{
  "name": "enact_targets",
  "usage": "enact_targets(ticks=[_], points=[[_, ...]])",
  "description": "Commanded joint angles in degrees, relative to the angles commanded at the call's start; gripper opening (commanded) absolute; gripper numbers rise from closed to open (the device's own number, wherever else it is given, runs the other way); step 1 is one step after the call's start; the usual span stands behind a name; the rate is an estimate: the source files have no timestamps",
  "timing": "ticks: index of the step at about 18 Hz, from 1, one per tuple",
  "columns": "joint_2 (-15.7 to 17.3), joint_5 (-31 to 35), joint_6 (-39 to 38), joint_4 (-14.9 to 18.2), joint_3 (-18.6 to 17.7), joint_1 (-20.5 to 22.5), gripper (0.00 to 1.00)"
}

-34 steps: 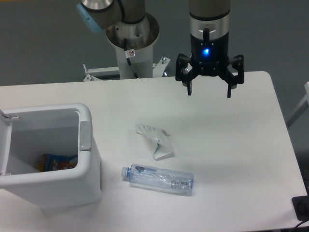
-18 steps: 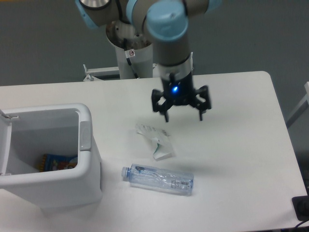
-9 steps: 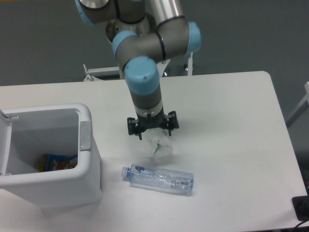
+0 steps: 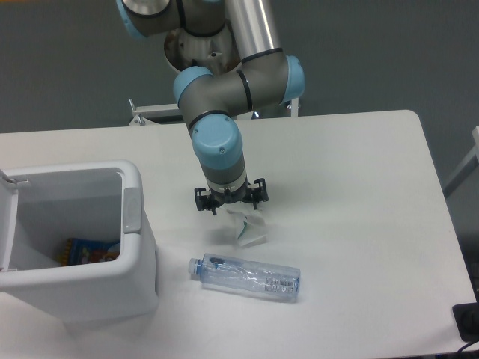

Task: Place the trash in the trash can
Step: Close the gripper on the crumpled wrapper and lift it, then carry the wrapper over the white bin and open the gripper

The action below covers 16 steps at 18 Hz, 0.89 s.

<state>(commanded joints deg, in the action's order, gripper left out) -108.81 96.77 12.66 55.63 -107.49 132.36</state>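
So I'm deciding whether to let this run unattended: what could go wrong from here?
The gripper sits low over one end of the crumpled wrapper, jaws spread; an off-centre pinch on thin material could slip or only snag a corner. The bottle lies on its side just in front, so dragging the wrapper might nudge it rolling. The trash can has a tall rim, and a low carry could clip it.

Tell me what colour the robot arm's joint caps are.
Light blue, on the joint caps of the grey arm, seen in the fixed camera view.
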Motion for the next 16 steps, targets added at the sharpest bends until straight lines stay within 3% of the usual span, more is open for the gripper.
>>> enact_targets(ticks=[6,9,12,14,16], points=[[0.17,0.26,-0.7,0.09,0.09,0.09,0.0],[2.09,2.53,-0.27,0.87,1.05,0.26,0.0],[4.91,5.1,0.87,5.78,3.94,0.7,0.0],[6.58,4.4,6.13,11.75,9.37,2.01,0.0],[7.64,1.52,6.59,13.62,13.34,3.24,0.0]])
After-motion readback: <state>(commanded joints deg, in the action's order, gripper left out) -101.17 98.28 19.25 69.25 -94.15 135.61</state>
